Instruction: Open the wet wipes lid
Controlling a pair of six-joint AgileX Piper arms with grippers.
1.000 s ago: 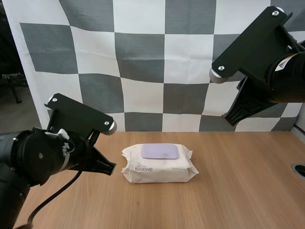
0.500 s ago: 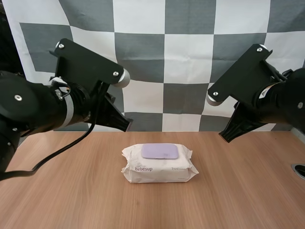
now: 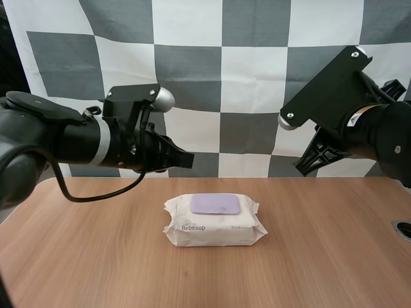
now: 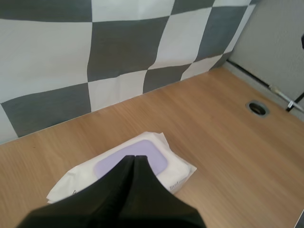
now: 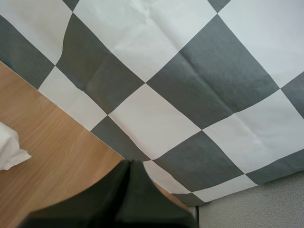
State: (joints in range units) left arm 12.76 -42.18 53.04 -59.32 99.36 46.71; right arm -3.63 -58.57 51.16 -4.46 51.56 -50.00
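A white pack of wet wipes [image 3: 215, 223] lies in the middle of the wooden table, its lavender lid [image 3: 216, 204] flat and closed on top. My left gripper [image 3: 185, 158] hangs above and in front of the pack's left end, fingers together. In the left wrist view the shut left gripper [image 4: 133, 159] forms one dark wedge pointing at the lavender lid [image 4: 156, 156] of the pack [image 4: 178, 167]. My right gripper [image 3: 302, 166] hovers off the pack's front right, well above the table. Its shut wedge [image 5: 129, 164] points at the table's far edge, with a corner of the pack [image 5: 9, 147] to one side.
A round cable hole [image 3: 403, 229] sits in the table near the right edge, also seen as the cable hole [image 4: 256, 108] beyond the pack. Bare wood [image 3: 96, 256] surrounds the pack on all sides.
My left arm has risen from low at the table's left and swung forward toward the pack. My right arm has come down and shifted slightly. The pack has not moved.
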